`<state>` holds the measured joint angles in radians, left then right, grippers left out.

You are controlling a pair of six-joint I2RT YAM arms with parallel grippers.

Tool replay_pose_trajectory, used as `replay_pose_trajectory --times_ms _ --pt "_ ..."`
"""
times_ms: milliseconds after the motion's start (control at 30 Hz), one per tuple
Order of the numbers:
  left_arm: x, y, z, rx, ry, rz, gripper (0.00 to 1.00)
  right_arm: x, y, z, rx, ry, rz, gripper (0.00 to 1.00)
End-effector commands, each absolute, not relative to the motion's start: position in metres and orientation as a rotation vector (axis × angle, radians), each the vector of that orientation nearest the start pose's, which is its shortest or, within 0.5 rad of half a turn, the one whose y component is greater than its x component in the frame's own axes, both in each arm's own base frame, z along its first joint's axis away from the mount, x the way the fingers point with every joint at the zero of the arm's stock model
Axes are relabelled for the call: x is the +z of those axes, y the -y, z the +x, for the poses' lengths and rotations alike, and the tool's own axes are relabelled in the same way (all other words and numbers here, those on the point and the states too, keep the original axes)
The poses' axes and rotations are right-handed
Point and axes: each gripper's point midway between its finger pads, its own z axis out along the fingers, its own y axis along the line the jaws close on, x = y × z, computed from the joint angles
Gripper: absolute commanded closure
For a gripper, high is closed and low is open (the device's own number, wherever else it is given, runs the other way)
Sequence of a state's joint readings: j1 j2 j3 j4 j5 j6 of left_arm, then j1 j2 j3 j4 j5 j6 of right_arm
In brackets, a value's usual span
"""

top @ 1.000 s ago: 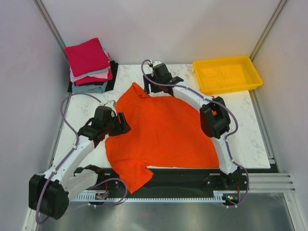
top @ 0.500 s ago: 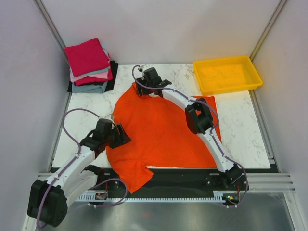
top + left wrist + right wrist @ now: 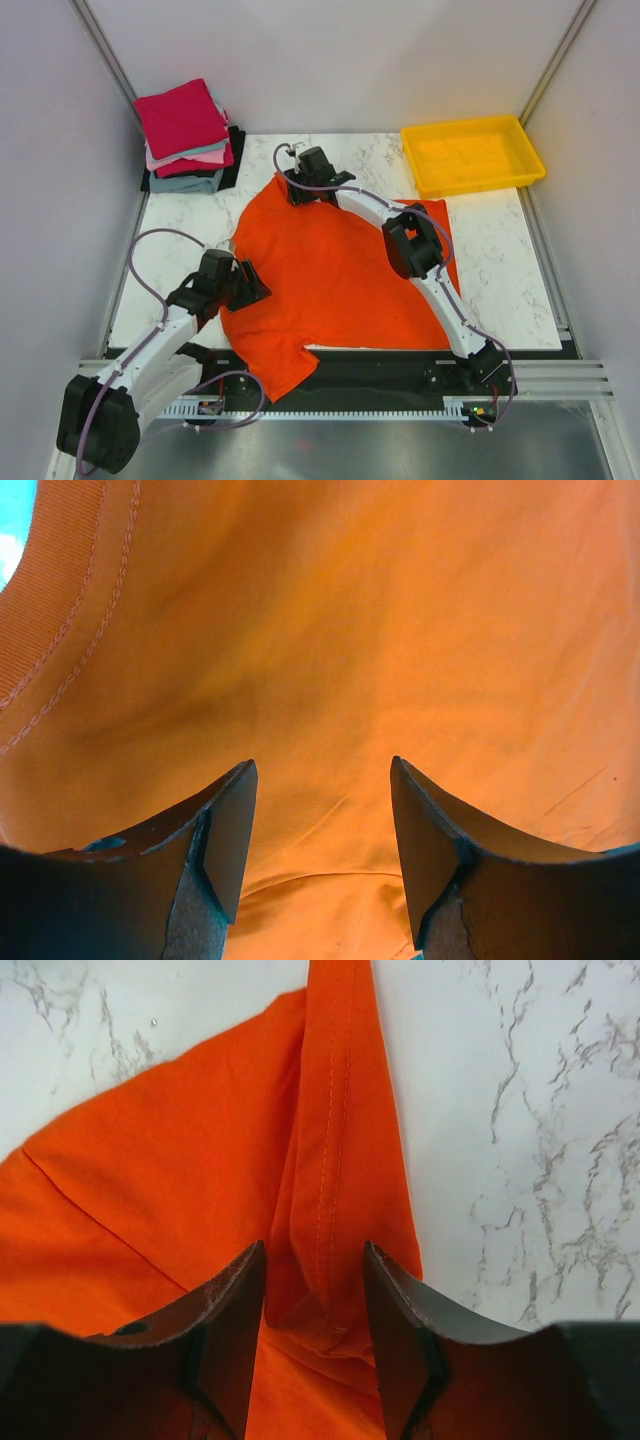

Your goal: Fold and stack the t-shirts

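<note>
A bright orange-red t-shirt (image 3: 340, 275) lies spread on the marble table. My left gripper (image 3: 248, 284) is at its left edge. In the left wrist view it (image 3: 322, 765) is open over flat orange cloth (image 3: 380, 630), with the ribbed collar (image 3: 60, 600) at the upper left. My right gripper (image 3: 299, 190) is at the shirt's far left corner. In the right wrist view it (image 3: 313, 1247) is open, its jaws on either side of a stitched sleeve fold (image 3: 335, 1190). Folded crimson, pink, grey-blue and black t-shirts form a stack (image 3: 185, 125) at the far left.
A yellow plastic tray (image 3: 470, 155) stands at the far right corner. Bare marble (image 3: 500, 260) shows right of the shirt. The shirt's near left sleeve (image 3: 275, 365) hangs over the table's front edge onto the black rail. Enclosure walls stand on both sides.
My right arm has swung left and come down onto the shirt's far left sleeve. My left gripper has pulled a little nearer along the shirt's left edge.
</note>
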<state>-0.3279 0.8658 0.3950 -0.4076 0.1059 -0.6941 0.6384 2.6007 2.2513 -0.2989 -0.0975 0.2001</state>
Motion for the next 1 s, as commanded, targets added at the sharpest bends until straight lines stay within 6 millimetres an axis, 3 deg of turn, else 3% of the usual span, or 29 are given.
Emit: replay_pose_trajectory --times_ms 0,233,367,533,700,800,833,900,967 --pt "0.051 0.116 0.208 -0.57 -2.447 -0.451 0.37 0.042 -0.421 0.521 0.558 -2.182 -0.579 0.49" --pt "0.046 0.115 0.206 -0.565 -2.451 -0.457 0.37 0.043 -0.418 0.523 0.529 -2.166 -0.57 0.65" --pt "0.045 0.114 0.206 -0.561 -2.451 -0.459 0.4 0.049 -0.416 0.529 0.498 -2.148 -0.551 0.93" --pt "0.045 0.113 0.205 -0.556 -2.45 -0.465 0.41 0.076 -0.409 0.542 0.496 -2.1 -0.498 0.94" --pt "0.044 0.113 0.205 -0.556 -2.455 -0.466 0.42 0.106 -0.393 0.567 0.559 -2.036 -0.404 0.94" --pt "0.043 0.113 0.206 -0.551 -2.457 -0.467 0.42 0.11 -0.38 0.586 0.612 -2.016 -0.335 0.92" --pt "0.044 0.113 0.206 -0.553 -2.456 -0.466 0.42 0.103 -0.37 0.594 0.616 -2.025 -0.313 0.92" --pt "0.044 0.113 0.206 -0.552 -2.456 -0.466 0.42 0.104 -0.367 0.603 0.654 -2.011 -0.28 0.78" --pt "0.042 0.113 0.205 -0.55 -2.462 -0.468 0.42 0.097 -0.357 0.614 0.7 -2.011 -0.24 0.77"
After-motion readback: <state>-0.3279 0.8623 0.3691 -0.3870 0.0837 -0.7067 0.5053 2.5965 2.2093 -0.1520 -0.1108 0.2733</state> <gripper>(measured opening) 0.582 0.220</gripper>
